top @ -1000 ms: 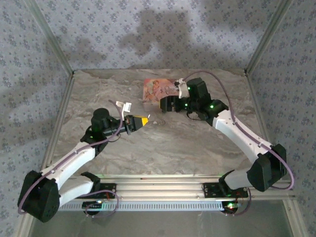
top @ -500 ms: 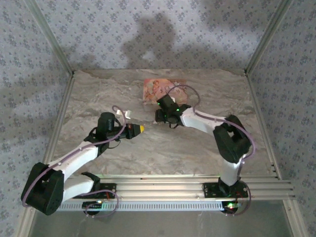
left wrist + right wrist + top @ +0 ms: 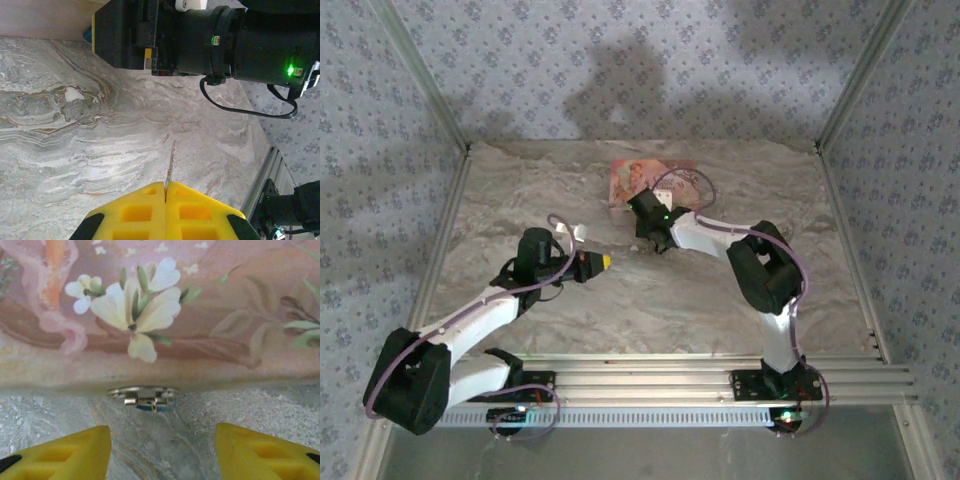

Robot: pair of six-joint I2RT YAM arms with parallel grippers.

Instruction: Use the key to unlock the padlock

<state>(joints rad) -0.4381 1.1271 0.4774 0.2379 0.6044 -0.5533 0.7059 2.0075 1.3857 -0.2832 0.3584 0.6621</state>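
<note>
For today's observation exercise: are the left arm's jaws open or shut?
Shut: the yellow pads meet, pinching the thin key blade that sticks out between them.

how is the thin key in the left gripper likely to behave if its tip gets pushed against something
The key looks like thin flat metal, so probably stiff lengthwise but apt to flex sideways. The left gripper is shut on just its near end between yellow pads, so a hard push might pivot it or slide it back.
</note>
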